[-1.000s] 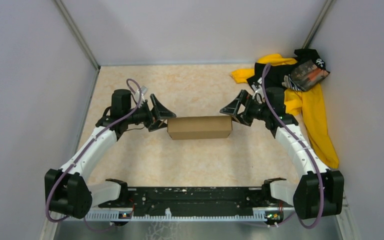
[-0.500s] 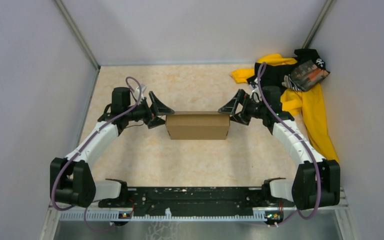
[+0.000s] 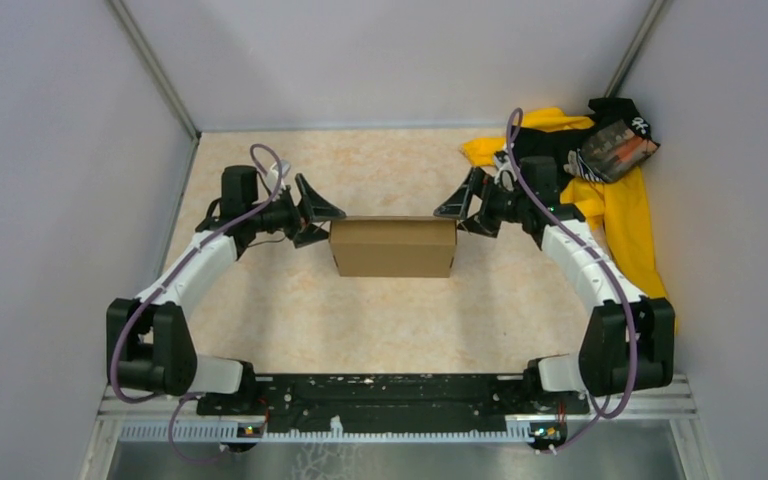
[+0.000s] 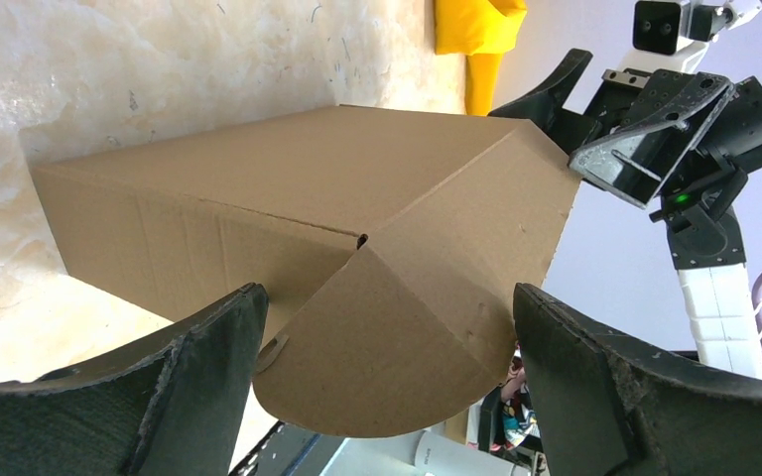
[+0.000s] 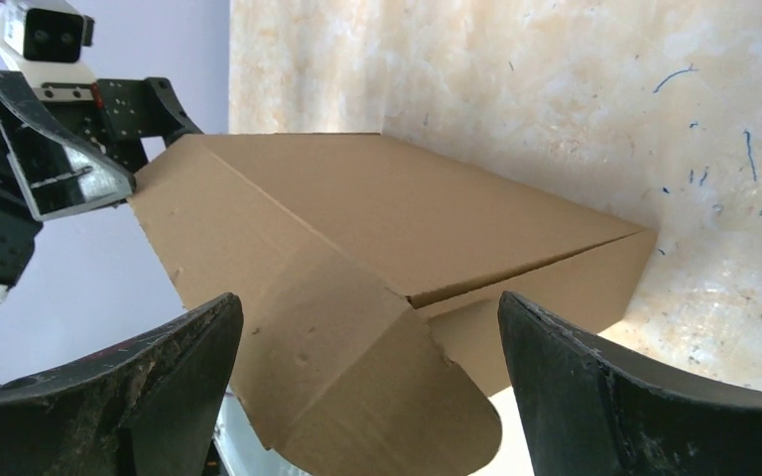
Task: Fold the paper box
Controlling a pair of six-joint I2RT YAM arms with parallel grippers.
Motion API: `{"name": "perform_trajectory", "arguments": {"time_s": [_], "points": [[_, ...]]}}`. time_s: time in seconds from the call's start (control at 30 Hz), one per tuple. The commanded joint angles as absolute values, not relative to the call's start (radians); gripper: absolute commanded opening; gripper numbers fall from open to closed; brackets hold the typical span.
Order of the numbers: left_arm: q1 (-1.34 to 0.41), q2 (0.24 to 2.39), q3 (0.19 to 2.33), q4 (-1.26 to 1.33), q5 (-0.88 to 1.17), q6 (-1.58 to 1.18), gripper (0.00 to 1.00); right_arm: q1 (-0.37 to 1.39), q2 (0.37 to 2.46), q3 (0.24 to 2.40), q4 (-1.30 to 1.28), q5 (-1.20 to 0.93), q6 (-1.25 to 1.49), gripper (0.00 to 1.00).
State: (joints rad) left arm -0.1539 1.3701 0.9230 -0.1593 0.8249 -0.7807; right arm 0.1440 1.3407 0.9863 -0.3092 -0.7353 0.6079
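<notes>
Both arms have reached farther out from their bases since a second ago, and the paper box (image 3: 392,247) has shifted with them, a little to the left and farther from the near rail (image 3: 390,408); it lies flat on the marbled table (image 3: 360,320), about midway between the two side walls.

Left gripper (image 3: 332,226) sits at the box's left end, its fingers spread wide; in the left wrist view a rounded cardboard flap sticks out from that end into the gap between the two fingers -- whether the pads press on it cannot be told.

Right gripper (image 3: 447,221) sits at the box's right end, also spread wide; the right wrist view shows a like rounded flap jutting between its fingers, with a folded seam running along the box's top face.

Each wrist camera sees the other gripper at the far end of the box, right against the cardboard corner.

Seen from above, the box reads as a closed brown block, long side across the table.

Beyond the box's right end, well apart from it, a yellow-and-black heap of clothes (image 3: 615,205) lies against the right wall.
</notes>
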Motion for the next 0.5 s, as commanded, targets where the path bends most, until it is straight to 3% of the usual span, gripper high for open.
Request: {"name": "perform_trajectory", "arguments": {"time_s": [0.0, 0.47], "points": [[-0.127, 1.383, 0.956, -0.138, 0.870, -0.744, 0.99, 0.137, 1.364, 1.050, -0.333, -0.731, 0.554, 0.99], [-0.064, 1.363, 0.969, -0.169, 0.918, -0.718, 0.99, 0.044, 1.367, 1.057, -0.369, -0.749, 0.516, 0.99]]}}
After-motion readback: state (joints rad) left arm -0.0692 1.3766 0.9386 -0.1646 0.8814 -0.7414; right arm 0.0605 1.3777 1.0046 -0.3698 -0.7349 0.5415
